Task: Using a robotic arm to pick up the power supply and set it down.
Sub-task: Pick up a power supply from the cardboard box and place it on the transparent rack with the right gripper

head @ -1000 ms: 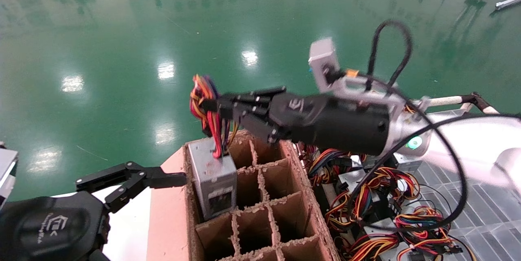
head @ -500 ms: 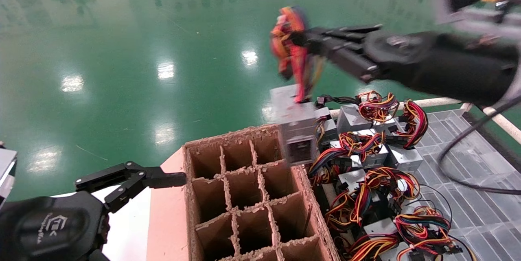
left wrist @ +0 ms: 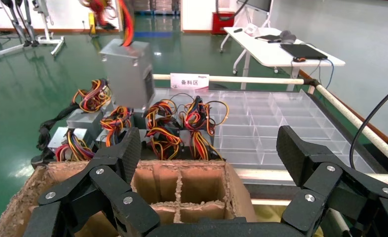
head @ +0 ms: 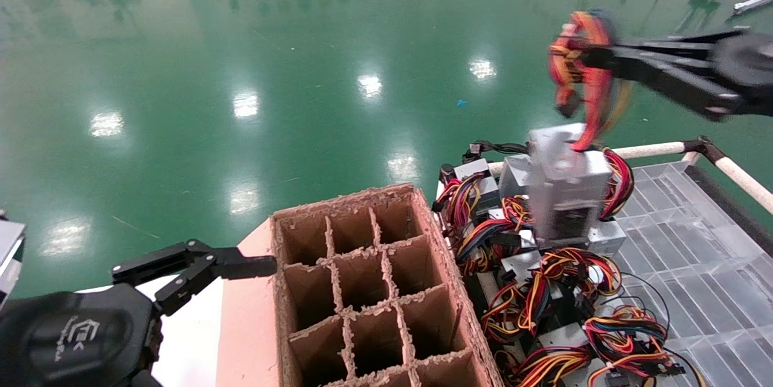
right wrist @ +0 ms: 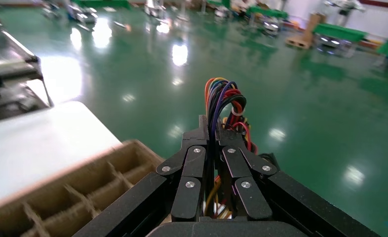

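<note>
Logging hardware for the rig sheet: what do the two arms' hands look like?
Both are black. The left hand has jointed link fingers with silver pivot pins and thick flat pads; its rounded black wrist housing carries a white logo. The right hand has the same linkage fingers with silver pins.

A brown cardboard box with dividers (head: pixel 362 290) is sitting with its pinkish side flap folded out over the white tabletop (head: pixel 187 339), its compartments showing open from the head view. Just beside it, a clear compartmented tray (head: pixel 706 272) framed by a white rail (head: pixel 658 149) is carrying a heap of grey power supplies (head: pixel 531 272), their red, orange, yellow and black wires tangling across one another. A glossy green floor (head: pixel 241 73) is stretching out beyond both.
</note>
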